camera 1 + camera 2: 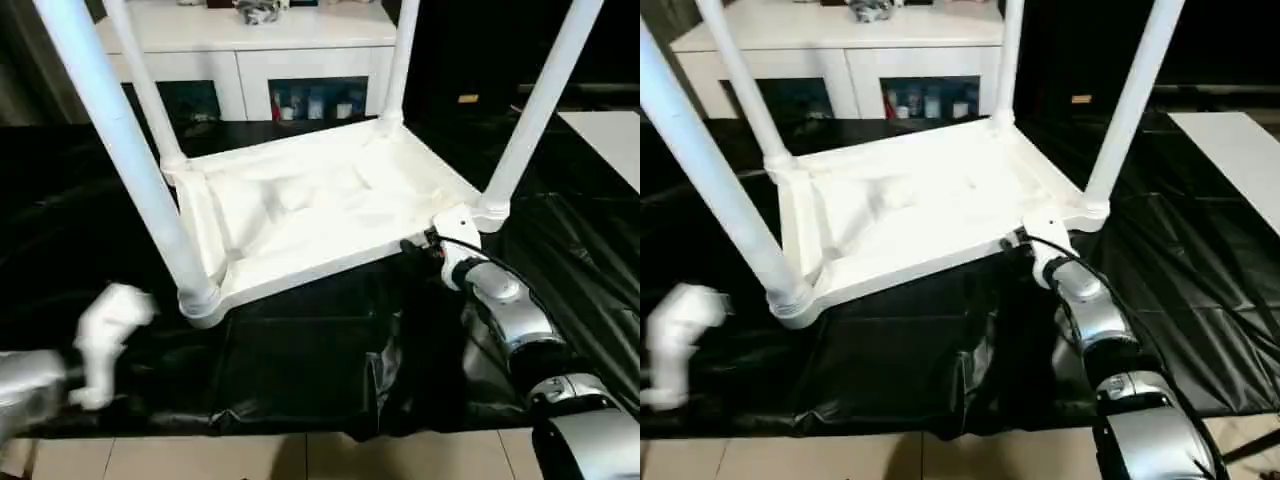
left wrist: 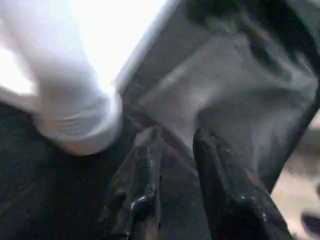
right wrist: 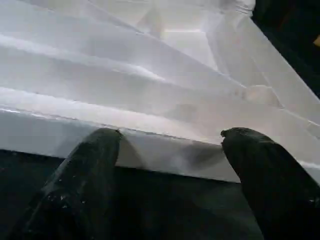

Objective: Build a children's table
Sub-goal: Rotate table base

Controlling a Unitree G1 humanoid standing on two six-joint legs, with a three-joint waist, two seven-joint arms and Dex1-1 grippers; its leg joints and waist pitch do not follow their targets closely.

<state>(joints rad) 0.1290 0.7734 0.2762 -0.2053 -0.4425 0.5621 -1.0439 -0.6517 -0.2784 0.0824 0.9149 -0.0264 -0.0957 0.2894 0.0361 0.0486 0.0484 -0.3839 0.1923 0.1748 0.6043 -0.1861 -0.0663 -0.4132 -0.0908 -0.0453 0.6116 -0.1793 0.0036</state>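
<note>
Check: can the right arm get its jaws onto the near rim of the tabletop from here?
Probably yes. The right gripper sits right at the tabletop near rim, jaws about half open with both tips side by side at its lower edge, and nothing lies between them and the edge.

no readable text, labels or numbers

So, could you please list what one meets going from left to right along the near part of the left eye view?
Left gripper → near-left leg in its corner socket → tabletop's near rim → right gripper → near-right leg.
</note>
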